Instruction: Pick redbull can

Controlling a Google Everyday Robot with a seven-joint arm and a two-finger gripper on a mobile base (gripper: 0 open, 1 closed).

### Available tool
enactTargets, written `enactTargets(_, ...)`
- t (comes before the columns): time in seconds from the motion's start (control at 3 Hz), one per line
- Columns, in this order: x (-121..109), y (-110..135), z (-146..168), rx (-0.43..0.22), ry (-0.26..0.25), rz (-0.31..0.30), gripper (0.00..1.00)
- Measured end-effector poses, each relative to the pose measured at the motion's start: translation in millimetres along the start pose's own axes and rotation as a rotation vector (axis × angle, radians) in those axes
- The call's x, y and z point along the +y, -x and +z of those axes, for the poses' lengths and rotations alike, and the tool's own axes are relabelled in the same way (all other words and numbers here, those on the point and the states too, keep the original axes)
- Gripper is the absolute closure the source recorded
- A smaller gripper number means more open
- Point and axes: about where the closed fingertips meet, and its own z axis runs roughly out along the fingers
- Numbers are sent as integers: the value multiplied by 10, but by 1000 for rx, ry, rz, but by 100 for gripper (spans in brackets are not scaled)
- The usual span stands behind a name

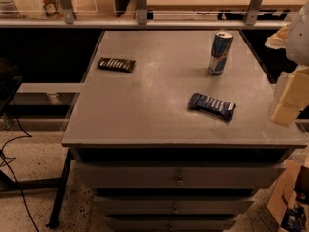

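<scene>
The redbull can [219, 52] stands upright on the grey table top [159, 100], toward the back right. It is tall and slim, with blue and silver panels and a silver top. My gripper [289, 98] is at the right edge of the view, over the table's right side. It is in front of and to the right of the can, well apart from it, and holds nothing that I can see. Part of the arm is cut off by the frame.
A dark-blue snack bar wrapper [211, 106] lies flat in front of the can. A dark brown snack bar [116, 64] lies at the table's back left. Drawers [178, 178] sit below the top. A railing [145, 21] runs behind, and a cardboard box [292, 202] sits on the floor at right.
</scene>
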Motion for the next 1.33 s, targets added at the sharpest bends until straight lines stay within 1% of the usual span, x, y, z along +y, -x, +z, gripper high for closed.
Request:
enactTargets(0.33,-47,-1,1,-1,-9,-3,0)
enactTargets(0.67,-278,-69,-29,-23,-53,18,0)
enactTargets(1.0,-668,-231,0,-68,-118,53,0)
enactTargets(1.33,-1028,-340,57,-147,-173,85,0)
